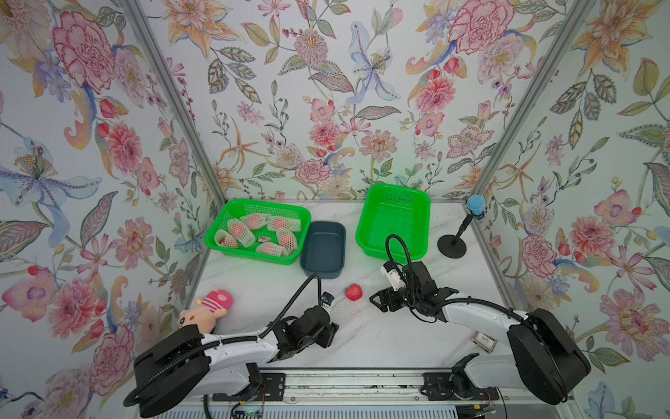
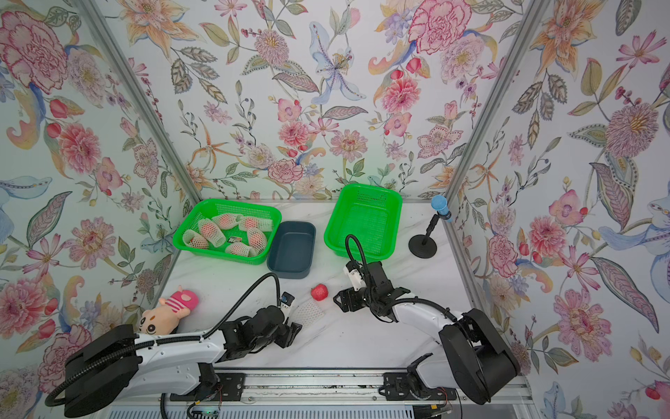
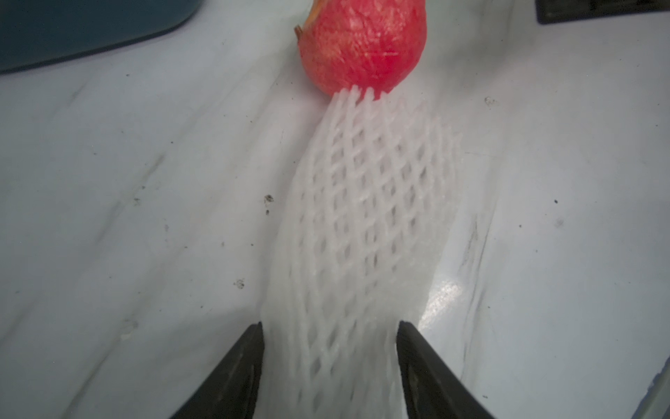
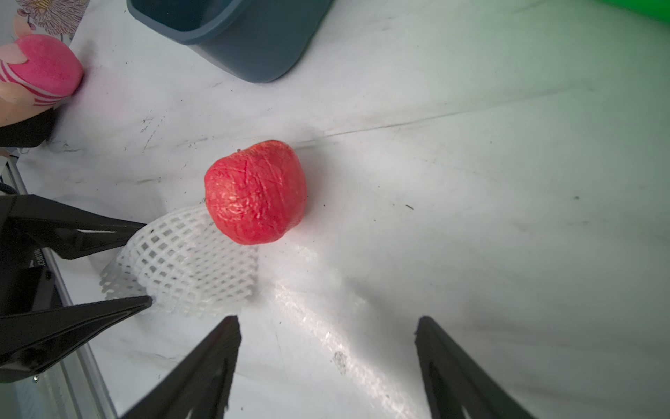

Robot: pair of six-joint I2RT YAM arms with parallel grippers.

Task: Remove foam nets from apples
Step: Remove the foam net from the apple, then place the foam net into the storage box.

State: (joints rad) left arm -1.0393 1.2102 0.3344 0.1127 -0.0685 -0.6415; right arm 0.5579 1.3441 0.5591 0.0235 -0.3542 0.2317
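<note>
Three floral walls, scuffed marble tabletop, one bare apple

White counter: full basket at eleven, empty basket at one, tub between; apple touching net's far end; toy at eight.

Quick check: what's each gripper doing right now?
Left gripper: jaws apart around one end of the foam net; whether it grips cannot be told.
Right gripper: open, holding nothing.
</note>
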